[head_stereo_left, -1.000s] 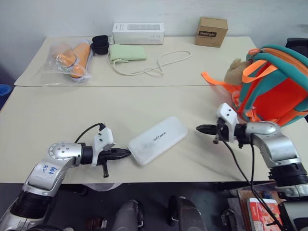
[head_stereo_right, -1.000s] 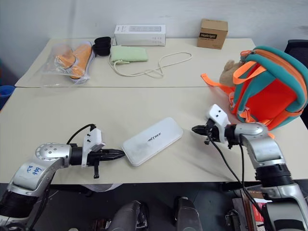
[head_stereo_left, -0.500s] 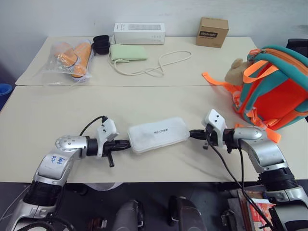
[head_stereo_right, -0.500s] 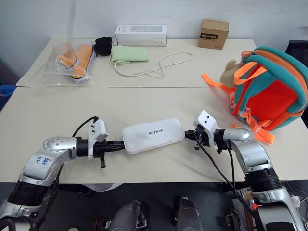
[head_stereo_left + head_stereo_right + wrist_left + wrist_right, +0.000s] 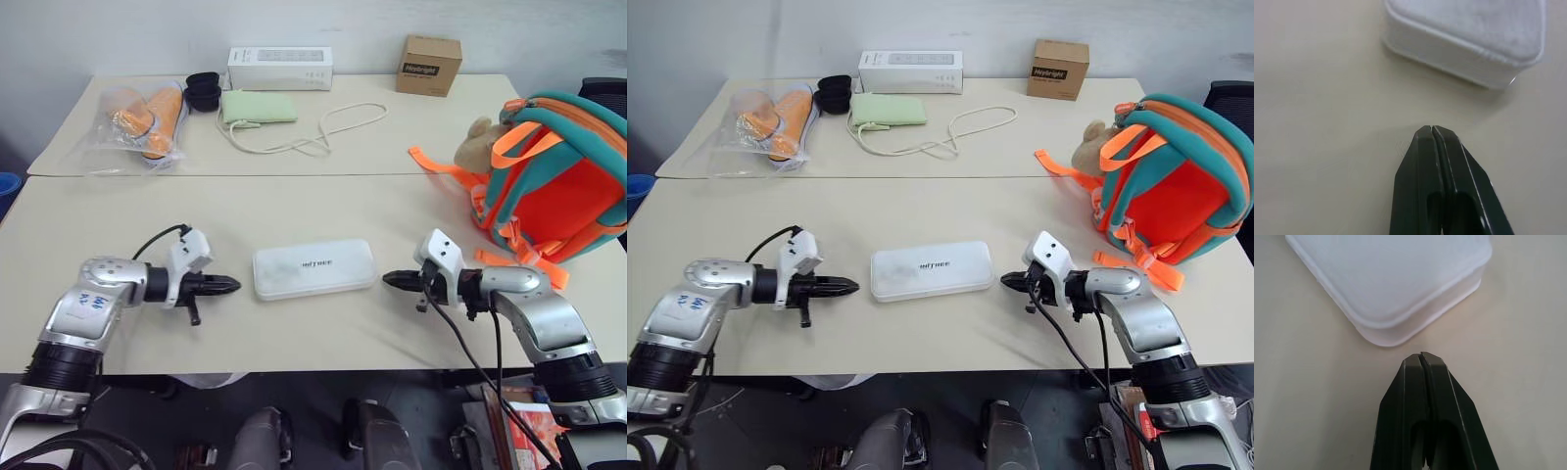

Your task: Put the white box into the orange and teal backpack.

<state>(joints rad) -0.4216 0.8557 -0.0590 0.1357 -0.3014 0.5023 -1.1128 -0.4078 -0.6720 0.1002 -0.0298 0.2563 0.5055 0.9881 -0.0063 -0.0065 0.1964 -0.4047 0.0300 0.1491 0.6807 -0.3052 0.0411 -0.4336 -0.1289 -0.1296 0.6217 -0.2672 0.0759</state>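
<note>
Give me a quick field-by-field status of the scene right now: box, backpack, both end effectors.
white box: flat on the near table, between the two end effectors, touched by neither
orange and teal backpack: upright at the table's right side, beige plush toy attached
left end effector: shut, empty, pointing at the box's left end, small gap
right end effector: shut, empty, pointing at the box's right end, small gap
task status: box not yet in backpack

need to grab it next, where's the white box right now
The white box lies flat on the near table, between the left pincer and the right pincer, touching neither.
</note>
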